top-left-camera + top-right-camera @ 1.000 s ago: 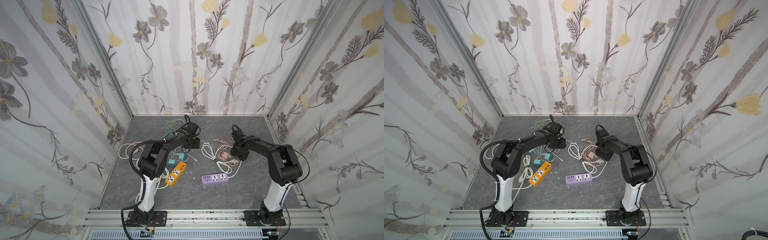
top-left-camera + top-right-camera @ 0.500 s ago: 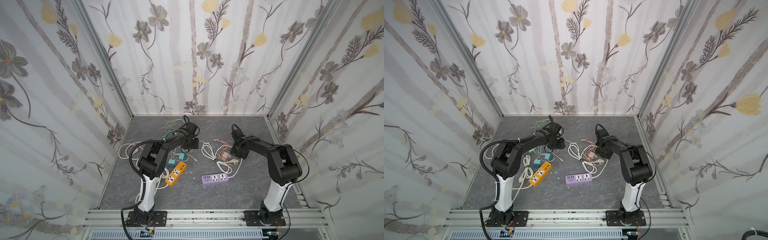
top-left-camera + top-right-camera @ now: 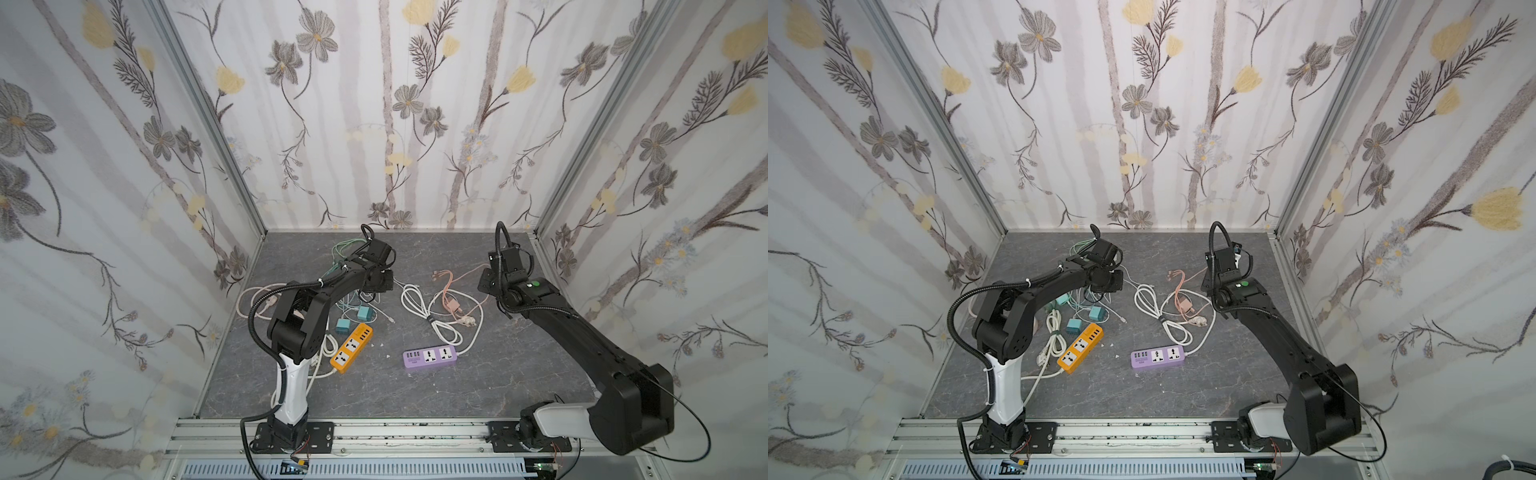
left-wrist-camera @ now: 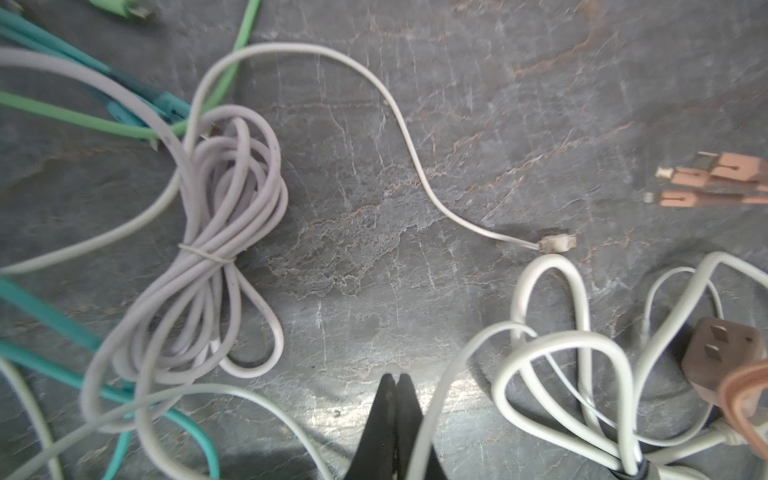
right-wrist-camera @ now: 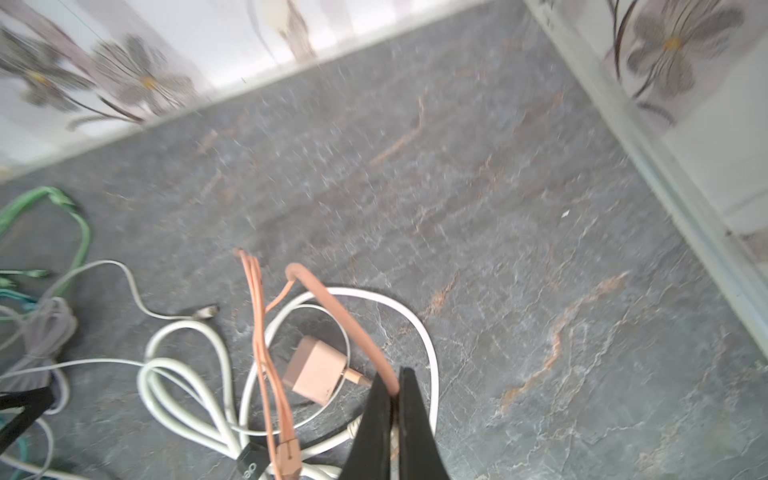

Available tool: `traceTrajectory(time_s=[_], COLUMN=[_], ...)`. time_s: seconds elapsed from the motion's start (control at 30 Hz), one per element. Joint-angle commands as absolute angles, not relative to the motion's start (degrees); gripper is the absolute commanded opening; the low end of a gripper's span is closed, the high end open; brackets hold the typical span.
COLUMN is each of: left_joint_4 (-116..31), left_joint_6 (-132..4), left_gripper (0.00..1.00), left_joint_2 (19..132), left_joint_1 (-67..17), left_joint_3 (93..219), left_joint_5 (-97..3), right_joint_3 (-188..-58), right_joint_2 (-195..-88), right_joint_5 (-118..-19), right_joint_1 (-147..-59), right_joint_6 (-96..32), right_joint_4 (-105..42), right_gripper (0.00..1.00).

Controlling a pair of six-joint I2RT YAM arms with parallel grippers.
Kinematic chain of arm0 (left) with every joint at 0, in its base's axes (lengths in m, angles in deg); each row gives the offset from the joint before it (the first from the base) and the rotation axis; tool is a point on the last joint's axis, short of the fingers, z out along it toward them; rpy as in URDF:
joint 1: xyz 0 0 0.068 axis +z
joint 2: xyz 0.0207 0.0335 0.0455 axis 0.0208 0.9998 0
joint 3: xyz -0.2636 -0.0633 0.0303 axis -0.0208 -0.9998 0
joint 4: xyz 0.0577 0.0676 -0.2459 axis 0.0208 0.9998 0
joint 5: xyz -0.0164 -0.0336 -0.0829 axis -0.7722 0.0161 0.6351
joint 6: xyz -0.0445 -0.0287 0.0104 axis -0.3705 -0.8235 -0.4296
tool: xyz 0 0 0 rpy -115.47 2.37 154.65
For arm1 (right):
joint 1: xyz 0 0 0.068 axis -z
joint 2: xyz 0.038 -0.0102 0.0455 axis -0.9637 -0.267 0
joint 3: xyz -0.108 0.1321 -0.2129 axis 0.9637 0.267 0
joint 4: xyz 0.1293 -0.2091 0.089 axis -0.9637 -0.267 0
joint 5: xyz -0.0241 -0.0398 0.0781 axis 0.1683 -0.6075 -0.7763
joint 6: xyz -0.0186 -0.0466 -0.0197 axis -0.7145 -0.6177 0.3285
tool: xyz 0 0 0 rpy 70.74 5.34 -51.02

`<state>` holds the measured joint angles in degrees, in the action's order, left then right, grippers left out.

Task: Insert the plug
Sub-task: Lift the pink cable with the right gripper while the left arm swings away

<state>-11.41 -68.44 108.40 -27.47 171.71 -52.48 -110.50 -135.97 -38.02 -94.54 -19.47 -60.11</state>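
The grey counter carries the purple power strip, which lies crosswise near the middle, a bit toward the front. The pink plug lies flat behind the strip, toward the right edge, so the right arm is nearer. The right tool pinches the pink cable partway along, away from the plug. The left tool is pressed together, empty. A second ago both tools were spread, and the right arm reached closer to the counter's middle.
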Motion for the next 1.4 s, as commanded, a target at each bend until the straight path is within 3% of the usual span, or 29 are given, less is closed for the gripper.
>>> traceTrajectory(time_s=[0.0, 0.33, 0.5, 0.83, 1.2, 1.37], left_joint_4=[-12.1, -10.3, -14.2, -12.9, -7.7, -9.2], left_joint_6=[-68.3, -66.5, -65.0, -57.6, -56.9, -60.6], left_gripper=[0.0, 0.0, 0.0, 0.0, 0.0, 0.0], left_joint_2=[105.8, 97.9, 88.4, 83.7, 81.9, 81.7], left_joint_1=[-27.0, -24.2, -24.2, -23.0, -15.5, -13.5], left_joint_3=[172.4, 175.0, 173.4, 179.3, 184.6, 182.9], left_joint_5=[-55.6, -61.3, -60.4, -73.8, -79.2, -63.6], right_joint_3=[-112.2, -122.7, -126.0, -133.2, -144.8, -148.9], right_joint_2=[-131.0, -124.2, -122.0, -120.9, -131.0, -136.5], right_joint_5=[-36.2, -38.8, -38.0, -33.6, -49.4, -60.4], right_joint_1=[-94.8, -95.0, -94.9, -94.4, -95.0, -97.0], right_joint_6=[-26.3, -35.0, -38.3, -48.4, -50.6, -51.7], right_joint_4=[-55.4, -50.4, -47.4, -41.3, -43.7, -44.8], right_gripper=[0.0, 0.0, 0.0, 0.0, 0.0, 0.0])
